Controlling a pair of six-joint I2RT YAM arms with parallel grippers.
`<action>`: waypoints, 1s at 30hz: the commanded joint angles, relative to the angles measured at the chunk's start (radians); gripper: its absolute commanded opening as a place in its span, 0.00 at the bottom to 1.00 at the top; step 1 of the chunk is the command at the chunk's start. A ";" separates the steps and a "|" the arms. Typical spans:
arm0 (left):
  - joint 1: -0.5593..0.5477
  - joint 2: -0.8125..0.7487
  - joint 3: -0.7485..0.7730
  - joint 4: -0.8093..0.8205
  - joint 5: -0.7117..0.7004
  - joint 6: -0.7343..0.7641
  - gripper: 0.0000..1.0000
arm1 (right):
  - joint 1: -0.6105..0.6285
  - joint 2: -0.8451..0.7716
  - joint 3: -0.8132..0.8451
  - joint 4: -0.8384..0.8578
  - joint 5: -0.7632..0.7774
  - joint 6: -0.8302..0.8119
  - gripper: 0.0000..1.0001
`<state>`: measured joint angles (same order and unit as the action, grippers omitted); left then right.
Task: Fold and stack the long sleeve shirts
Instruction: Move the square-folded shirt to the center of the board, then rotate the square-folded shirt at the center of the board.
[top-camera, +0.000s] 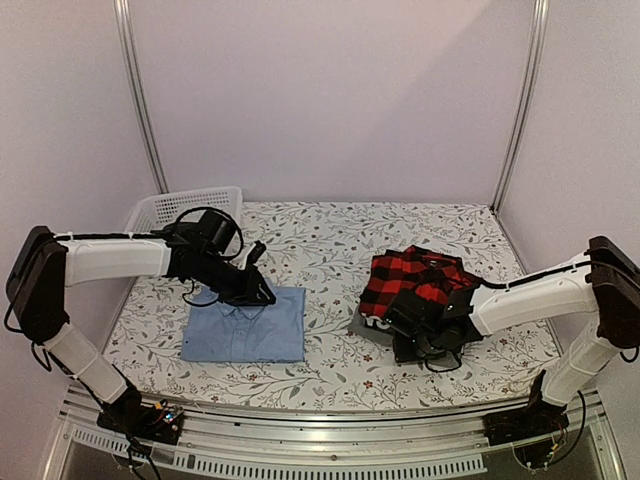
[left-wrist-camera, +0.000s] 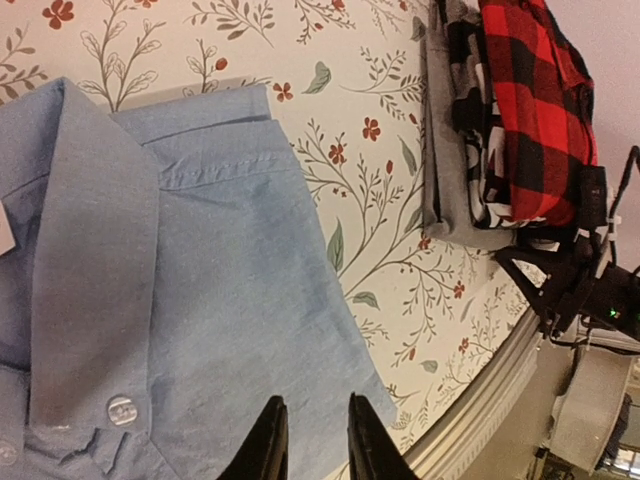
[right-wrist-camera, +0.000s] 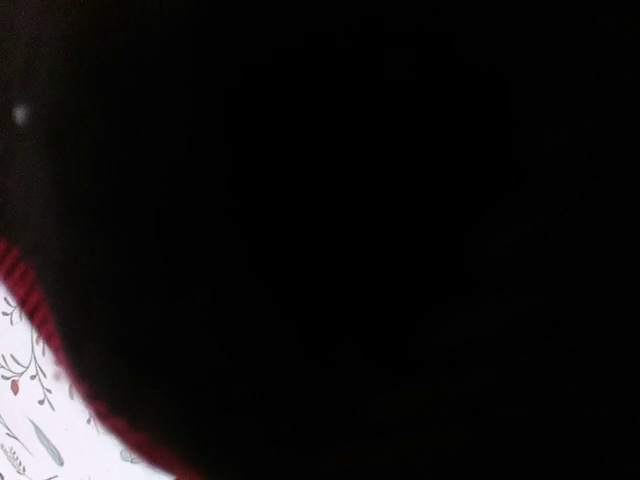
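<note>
Left tool (left-wrist-camera: 310, 445) narrowly parted, nothing held, over folded light blue shirt (top-camera: 245, 325) on desk (top-camera: 330, 370) left; red-and-black plaid shirt (top-camera: 415, 280) lying folded on grey shirt (top-camera: 360, 325) at right; right tool (top-camera: 418, 322) pressed into plaid, grip impossible to tell; stacking of blue outstanding.

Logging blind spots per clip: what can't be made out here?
Right jaws: right wrist view nearly all black, cloth against the lens; top view, the wrist hides them.
Grey shirt: mostly under the plaid shirt, lettering unreadable.
Blue shirt: cut off by the left wrist view's edges.
</note>
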<state>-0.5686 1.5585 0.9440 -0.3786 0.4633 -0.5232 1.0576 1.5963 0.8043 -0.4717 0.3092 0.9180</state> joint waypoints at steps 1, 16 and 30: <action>-0.004 0.019 0.021 0.021 0.013 0.017 0.21 | 0.067 -0.005 0.042 -0.171 -0.099 0.072 0.53; -0.005 0.034 0.021 0.028 0.017 0.024 0.21 | 0.097 -0.144 -0.040 -0.187 -0.124 0.263 0.62; -0.007 0.040 0.026 0.032 0.017 0.022 0.21 | 0.018 -0.230 -0.271 -0.040 -0.171 0.375 0.09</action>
<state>-0.5690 1.5929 0.9440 -0.3565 0.4721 -0.5159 1.1240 1.3453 0.5964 -0.5644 0.1696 1.2625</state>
